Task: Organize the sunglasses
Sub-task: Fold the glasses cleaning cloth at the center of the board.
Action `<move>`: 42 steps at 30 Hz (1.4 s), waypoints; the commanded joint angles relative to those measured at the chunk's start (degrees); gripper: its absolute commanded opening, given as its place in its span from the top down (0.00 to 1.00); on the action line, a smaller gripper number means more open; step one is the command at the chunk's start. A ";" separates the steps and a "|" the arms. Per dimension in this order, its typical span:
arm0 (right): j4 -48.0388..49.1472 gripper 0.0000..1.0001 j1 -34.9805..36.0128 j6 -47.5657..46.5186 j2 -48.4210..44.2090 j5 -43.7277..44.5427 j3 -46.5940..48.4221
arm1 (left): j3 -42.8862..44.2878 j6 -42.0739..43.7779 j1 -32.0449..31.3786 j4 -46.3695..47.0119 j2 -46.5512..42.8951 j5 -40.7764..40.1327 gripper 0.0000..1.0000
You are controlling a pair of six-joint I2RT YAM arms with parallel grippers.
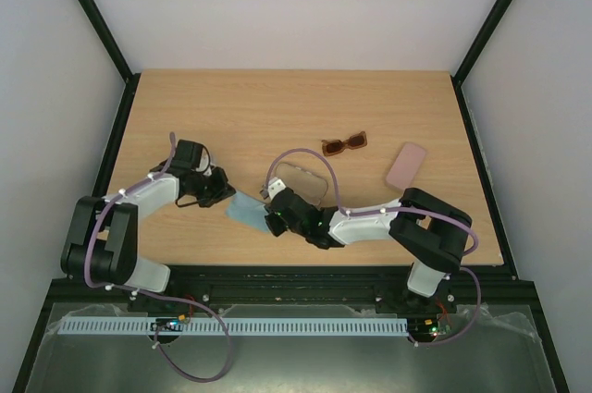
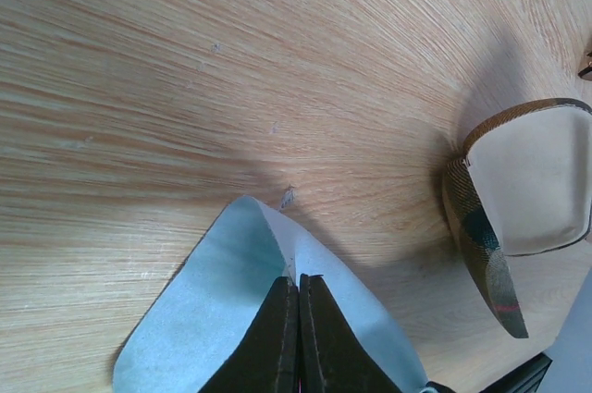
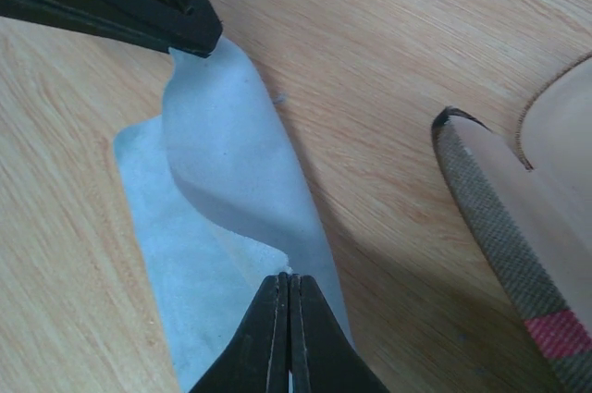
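Note:
The reddish-brown plastic sunglasses (image 1: 344, 143) lie folded shut on the table, beyond both arms. The black wire aviator pair does not show in any view. A light blue cloth (image 1: 245, 211) lies between my grippers. My left gripper (image 1: 230, 196) is shut on one edge of the cloth (image 2: 213, 300), its tips (image 2: 298, 277) pressed together. My right gripper (image 1: 272, 216) is shut on the opposite edge (image 3: 222, 153), its tips (image 3: 289, 276) closed. The cloth arches up between them. The left fingers (image 3: 176, 23) show in the right wrist view.
The brown oblong case (image 1: 301, 177) lies open just beyond my right gripper; its pale lining (image 2: 532, 180) and checked rim with red stripe (image 3: 504, 227) show in the wrist views. The flat pink case (image 1: 406, 164) lies at the right.

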 commanded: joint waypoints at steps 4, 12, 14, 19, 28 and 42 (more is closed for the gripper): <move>-0.75 0.99 -0.46 1.10 1.04 2.56 0.24 | -0.64 0.36 -0.21 0.33 0.17 0.27 0.98; 0.36 0.99 -0.41 -0.81 0.92 -5.65 -1.66 | -6.06 -0.20 -0.26 -0.53 -3.15 -0.97 0.98; 0.35 0.99 -0.46 -0.91 1.22 -6.17 -1.83 | -6.93 -0.21 -0.27 -0.55 -3.64 -1.04 0.98; -0.19 0.99 -0.41 -1.46 1.83 -6.36 -1.84 | -8.04 -0.58 -0.35 -0.75 -4.31 -1.98 0.98; -0.66 0.99 -0.46 -1.68 1.59 -4.96 -2.52 | -8.50 -0.48 -0.70 -0.78 -4.14 -3.10 0.98; -0.34 0.99 -0.46 -2.73 0.69 -8.97 -4.45 | -9.31 -0.20 -0.79 -0.73 -3.83 -3.72 0.98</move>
